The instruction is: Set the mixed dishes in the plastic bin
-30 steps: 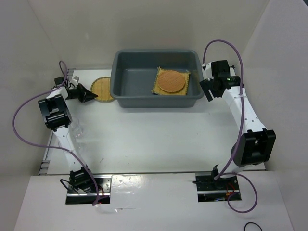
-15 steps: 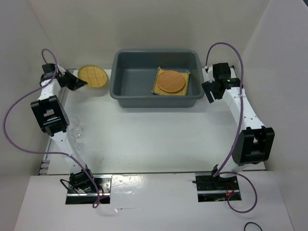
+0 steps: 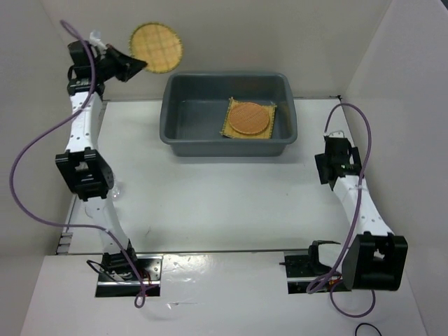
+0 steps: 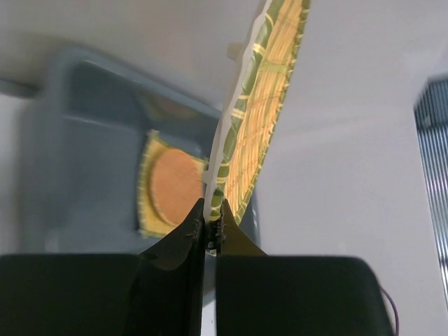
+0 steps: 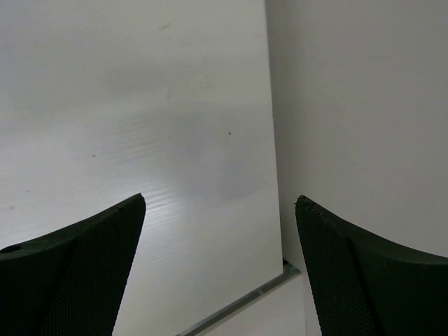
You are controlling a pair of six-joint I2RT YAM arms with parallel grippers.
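Note:
My left gripper is raised high at the far left, shut on the rim of the yellow round woven disc with the dark rim. The disc hangs in the air left of and above the grey plastic bin. In the left wrist view the fingertips pinch the disc's edge above the bin. The square yellow mat lies in the bin with the orange disc on it. The clear glass shows faintly beside the left arm. My right gripper is open and empty at the right.
White walls close in the table on the left, back and right. The right wrist view shows only the open jaws, a white wall corner and the table's edge strip.
My left gripper lifted the yellow disc off the table left of the bin and raised it high toward the back. My right arm drew back from the bin's right end toward the near right.

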